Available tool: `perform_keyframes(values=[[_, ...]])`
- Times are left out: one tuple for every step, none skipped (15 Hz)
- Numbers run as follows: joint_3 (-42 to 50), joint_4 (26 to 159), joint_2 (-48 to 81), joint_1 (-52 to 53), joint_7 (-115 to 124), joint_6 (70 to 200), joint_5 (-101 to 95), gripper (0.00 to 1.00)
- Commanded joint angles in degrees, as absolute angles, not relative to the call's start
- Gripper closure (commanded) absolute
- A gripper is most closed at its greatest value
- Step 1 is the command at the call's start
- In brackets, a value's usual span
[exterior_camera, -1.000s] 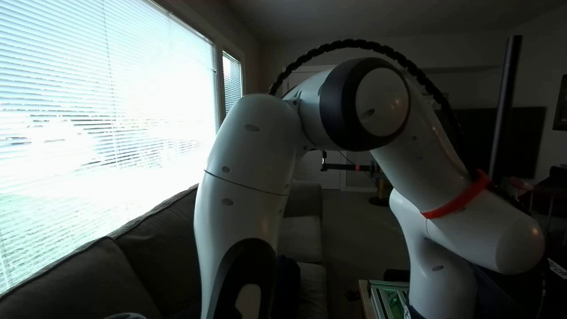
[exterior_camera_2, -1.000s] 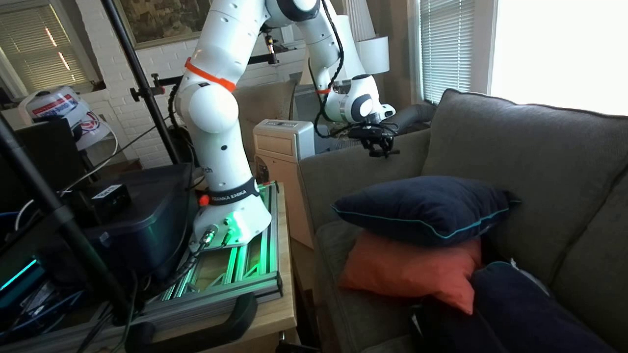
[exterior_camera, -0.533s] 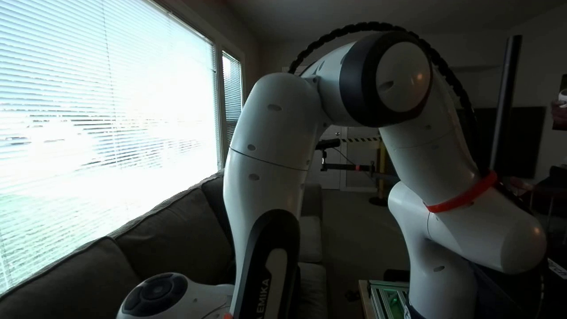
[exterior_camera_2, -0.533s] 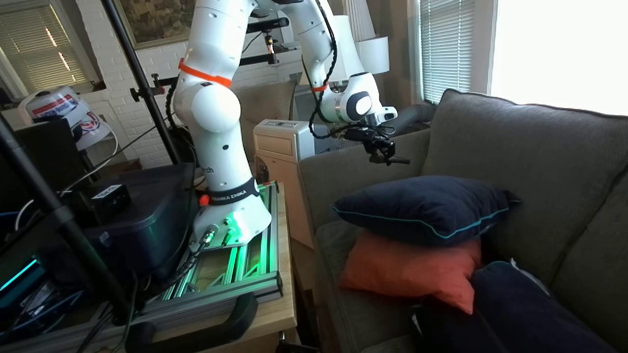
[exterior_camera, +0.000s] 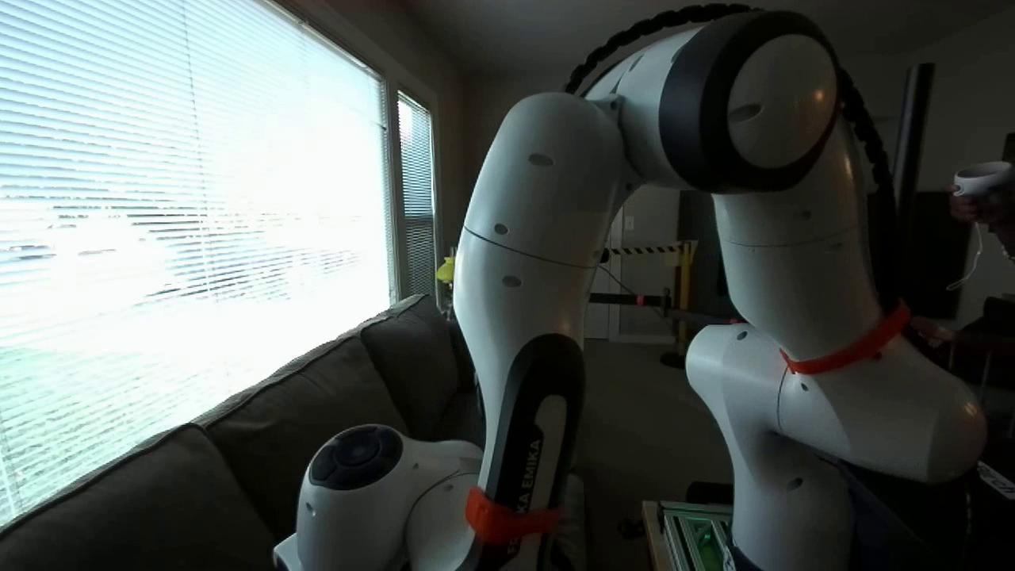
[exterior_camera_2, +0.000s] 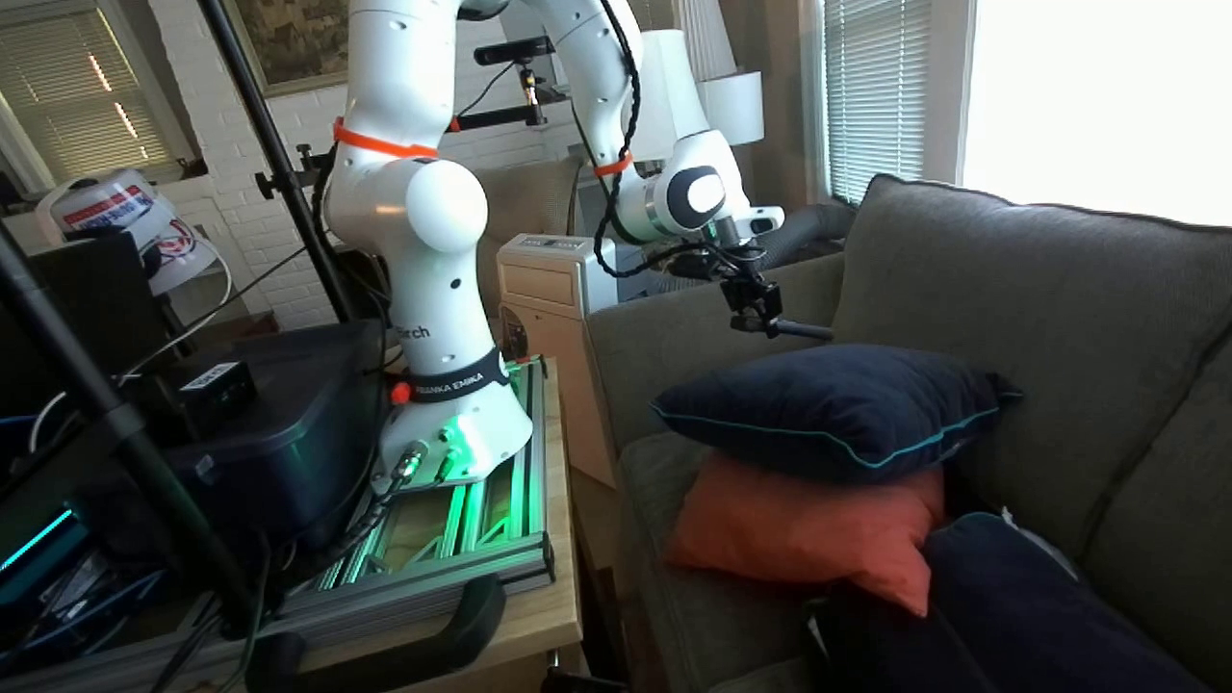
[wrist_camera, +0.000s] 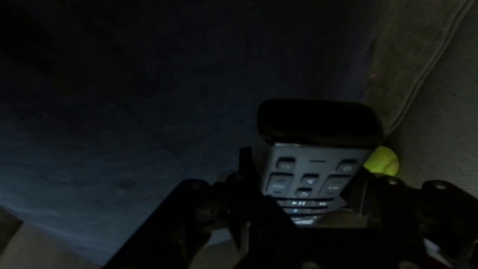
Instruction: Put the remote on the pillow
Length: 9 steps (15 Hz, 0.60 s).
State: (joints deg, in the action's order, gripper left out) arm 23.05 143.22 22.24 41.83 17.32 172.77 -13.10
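Observation:
The remote [wrist_camera: 310,175] is grey with dark buttons and a glossy black end, and fills the middle of the wrist view. My gripper [wrist_camera: 303,179] is shut on it, one finger on each side. In an exterior view the gripper [exterior_camera_2: 756,306] holds the remote [exterior_camera_2: 805,330] pointing right, tilted slightly down. The dark blue pillow [exterior_camera_2: 828,409] with teal piping lies below, apart from the remote. The same pillow [wrist_camera: 142,93] fills much of the wrist view under the remote. The gripper is out of view in an exterior view where only arm links show.
An orange pillow [exterior_camera_2: 808,539] lies under the blue one on the grey sofa [exterior_camera_2: 1059,318]. Another dark pillow [exterior_camera_2: 1039,616] lies at the front. A yellow-green ball [wrist_camera: 384,161] rests by the sofa seam. A hand holds a white controller [exterior_camera: 983,181].
The gripper has risen a little and come right toward the space above the blue pillow and has turned, so the remote now shows pointing right. The arm's elbow has risen.

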Motion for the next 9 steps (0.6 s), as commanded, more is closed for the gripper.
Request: perform_keyframes(values=[[35.67,148.67,18.88,51.69,24.15,172.09,-17.68,0.71],[38.88,149.46,18.91,54.04,25.27,171.94,-18.46,0.71],[42.03,150.14,19.0,56.51,26.28,171.92,-19.07,0.71],[44.76,150.71,19.23,58.61,27.12,172.08,-19.52,0.71],[47.42,151.27,19.55,60.85,27.98,172.25,-19.88,0.71],[49.99,151.67,19.76,62.93,28.62,172.12,-20.0,0.71],[52.54,152.29,20.42,65.14,29.5,172.6,-19.99,0.71],[55.07,152.74,20.44,66.96,29.95,172.11,-19.84,0.71],[57.35,153.55,20.85,68.9,30.6,172.47,-19.58,0.71]])
